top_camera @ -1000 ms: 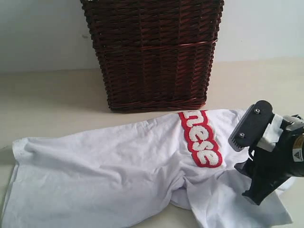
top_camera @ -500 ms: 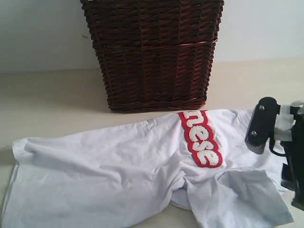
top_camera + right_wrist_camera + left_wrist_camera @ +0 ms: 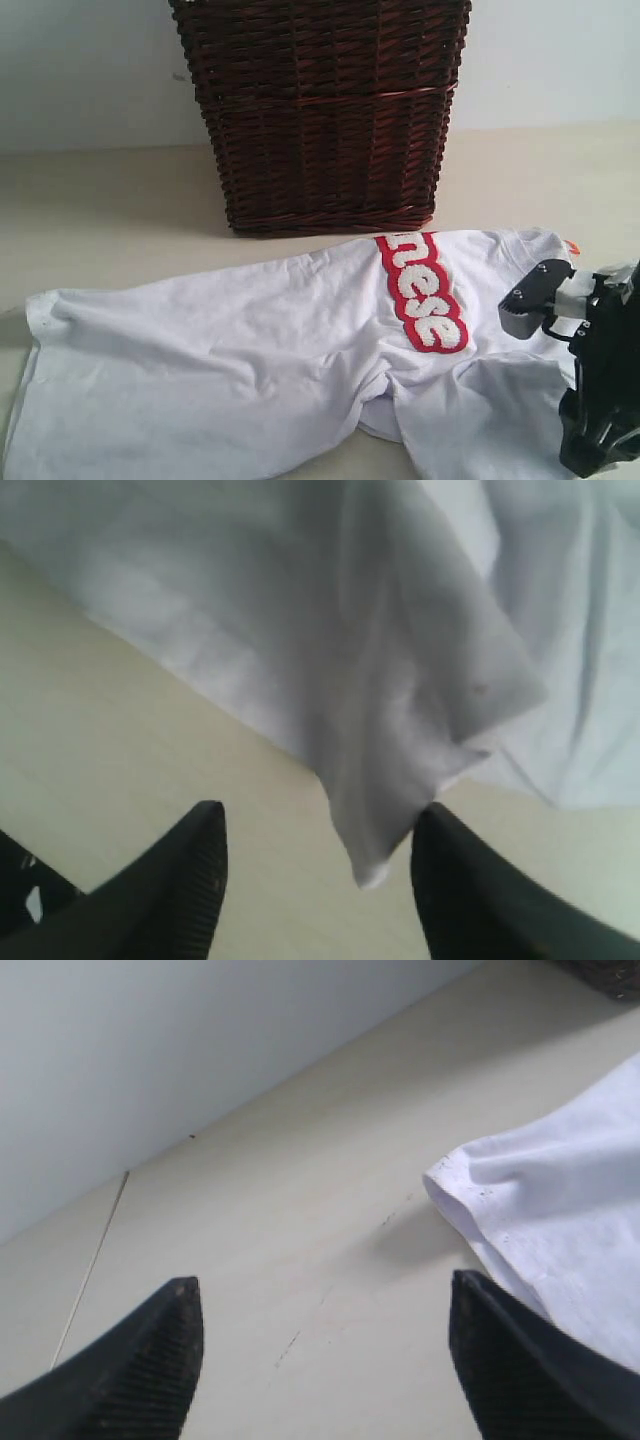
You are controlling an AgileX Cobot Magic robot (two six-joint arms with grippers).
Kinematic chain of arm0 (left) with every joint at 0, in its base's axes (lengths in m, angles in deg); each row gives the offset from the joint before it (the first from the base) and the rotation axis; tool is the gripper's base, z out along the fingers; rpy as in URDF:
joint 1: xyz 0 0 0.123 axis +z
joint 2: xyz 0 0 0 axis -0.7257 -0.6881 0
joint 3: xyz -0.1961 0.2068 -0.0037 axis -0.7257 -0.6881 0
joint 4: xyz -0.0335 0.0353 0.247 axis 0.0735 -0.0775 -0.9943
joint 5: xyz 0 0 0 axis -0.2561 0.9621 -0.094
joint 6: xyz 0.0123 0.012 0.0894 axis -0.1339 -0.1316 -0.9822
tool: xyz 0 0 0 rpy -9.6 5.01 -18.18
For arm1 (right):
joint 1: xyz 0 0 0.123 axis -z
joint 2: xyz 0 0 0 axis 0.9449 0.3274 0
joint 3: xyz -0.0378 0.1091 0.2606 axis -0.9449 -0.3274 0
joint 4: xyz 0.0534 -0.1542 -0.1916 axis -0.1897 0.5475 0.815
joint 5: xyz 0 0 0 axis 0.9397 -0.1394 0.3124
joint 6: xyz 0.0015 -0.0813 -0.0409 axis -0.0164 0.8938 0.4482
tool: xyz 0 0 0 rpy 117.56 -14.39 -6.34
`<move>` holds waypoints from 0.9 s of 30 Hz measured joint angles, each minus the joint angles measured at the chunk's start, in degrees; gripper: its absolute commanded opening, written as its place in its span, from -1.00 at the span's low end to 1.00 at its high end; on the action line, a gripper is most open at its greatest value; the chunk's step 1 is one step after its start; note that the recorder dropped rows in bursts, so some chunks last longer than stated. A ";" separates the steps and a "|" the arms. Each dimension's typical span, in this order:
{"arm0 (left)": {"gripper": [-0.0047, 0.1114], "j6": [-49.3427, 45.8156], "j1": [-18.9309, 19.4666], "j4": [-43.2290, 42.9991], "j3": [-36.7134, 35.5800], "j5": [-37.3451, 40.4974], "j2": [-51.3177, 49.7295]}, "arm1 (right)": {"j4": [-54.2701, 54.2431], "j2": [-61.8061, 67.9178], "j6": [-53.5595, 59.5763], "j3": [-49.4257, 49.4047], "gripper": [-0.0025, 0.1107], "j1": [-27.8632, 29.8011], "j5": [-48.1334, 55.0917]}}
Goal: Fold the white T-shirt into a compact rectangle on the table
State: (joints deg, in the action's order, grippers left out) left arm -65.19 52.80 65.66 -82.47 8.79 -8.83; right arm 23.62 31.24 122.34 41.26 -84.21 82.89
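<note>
white T-shirt (image 3: 250, 350) lettering half hidden | left gripper (image 3: 320, 1310) wide, empty | right gripper (image 3: 320, 830) wide, astride shirt corner

"nese" on white T-shirt (image 3: 250, 340)

I count one white T-shirt (image 3: 250, 350), one table (image 3: 100, 210) and one dark wicker basket (image 3: 325, 110). There are two grippers, a left gripper (image 3: 320, 1335) and a right gripper (image 3: 318, 855), each showing two black fingers (image 3: 130, 1370).

Soft even daylight, blurry right-wrist picture
</note>
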 measured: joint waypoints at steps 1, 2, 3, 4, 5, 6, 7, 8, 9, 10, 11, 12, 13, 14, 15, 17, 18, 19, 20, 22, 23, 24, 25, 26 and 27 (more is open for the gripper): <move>0.24 0.00 0.00 0.00 0.00 0.00 0.00 | -1.23 0.14 0.83 0.00 -0.12 0.13 0.28; 0.24 0.00 0.00 0.00 0.00 0.00 0.00 | -2.22 0.14 1.28 0.00 -0.19 0.26 0.41; 0.24 0.00 0.00 0.00 0.00 0.00 0.00 | -2.82 0.14 1.50 0.00 -0.30 0.37 0.41; 0.24 0.00 0.00 0.00 0.00 0.00 0.00 | -3.44 0.14 1.73 0.00 -0.38 0.37 0.41; 0.24 0.00 0.00 0.00 0.00 0.00 0.00 | -3.72 0.14 1.76 0.00 -0.45 0.37 0.41; 0.24 0.00 0.00 0.00 0.00 0.00 0.00 | -3.79 0.14 1.86 0.00 -0.54 0.39 0.41; 0.24 0.00 0.00 0.00 0.00 0.00 0.00 | -3.92 0.14 1.86 0.00 -0.60 0.39 0.28; 0.24 0.00 0.00 0.00 0.00 0.00 0.00 | -4.05 0.22 1.86 0.00 -0.65 0.39 0.28; 0.24 0.00 0.00 0.00 0.00 0.00 0.00 | -4.05 0.22 1.86 0.00 -0.72 0.39 0.28; 0.24 0.00 0.00 0.00 0.00 0.00 0.00 | -4.14 0.27 1.97 0.00 -0.77 0.39 0.28; 0.24 0.00 0.00 0.00 0.00 0.00 0.00 | -4.14 0.27 1.97 0.00 -0.85 0.39 0.14; 0.24 0.00 0.00 0.00 0.00 0.00 0.00 | -4.14 0.36 1.97 0.00 -0.91 0.39 -0.18; 0.24 0.00 0.00 0.00 0.00 0.00 0.00 | -4.14 0.36 1.97 0.00 -0.95 0.39 -0.46; 0.24 0.00 0.00 0.00 0.00 0.00 0.00 | -4.14 0.36 1.97 0.00 -0.96 0.39 -0.75; 0.24 0.00 0.00 0.00 0.00 0.00 0.00 | -4.29 0.36 2.08 0.00 -0.96 0.39 -0.87; 0.24 0.00 0.00 0.00 0.00 0.00 0.00 | -5.25 0.36 2.97 0.00 -0.96 0.39 -0.84; 0.24 0.00 0.00 0.00 0.00 0.00 0.00 | -6.25 0.36 4.05 0.00 -0.96 0.39 -0.50; 0.24 0.00 0.00 0.00 0.00 0.00 0.00 | -7.77 0.36 5.50 0.00 -0.96 0.39 0.21; 0.24 0.00 0.00 0.00 0.00 0.00 0.00 | -9.36 0.13 7.29 0.00 -0.96 0.39 1.16; 0.24 0.00 0.00 0.00 0.00 0.00 0.00 | -14.54 -0.99 12.11 0.00 -0.96 0.39 3.29; 0.24 0.00 0.00 0.00 0.00 0.00 0.00 | -17.69 -1.70 14.12 0.00 -0.96 0.39 4.08; 0.24 0.00 0.00 0.00 0.00 0.00 0.00 | -21.05 -2.70 16.64 0.00 -0.96 0.39 4.86; 0.24 0.00 0.00 0.00 0.00 0.00 0.00 | -24.48 -3.77 19.04 0.00 -0.96 0.39 5.26; 0.24 0.00 0.00 0.00 0.00 0.00 0.00 | -27.95 -4.75 21.30 0.00 -0.96 0.39 5.25; 0.24 0.00 0.00 0.00 0.00 0.00 0.00 | -30.82 -5.43 22.99 0.04 -0.96 0.39 5.06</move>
State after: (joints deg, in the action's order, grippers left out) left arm -65.19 52.80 65.66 -82.47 8.79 -8.83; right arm -7.20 25.81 145.34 41.29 -83.81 87.95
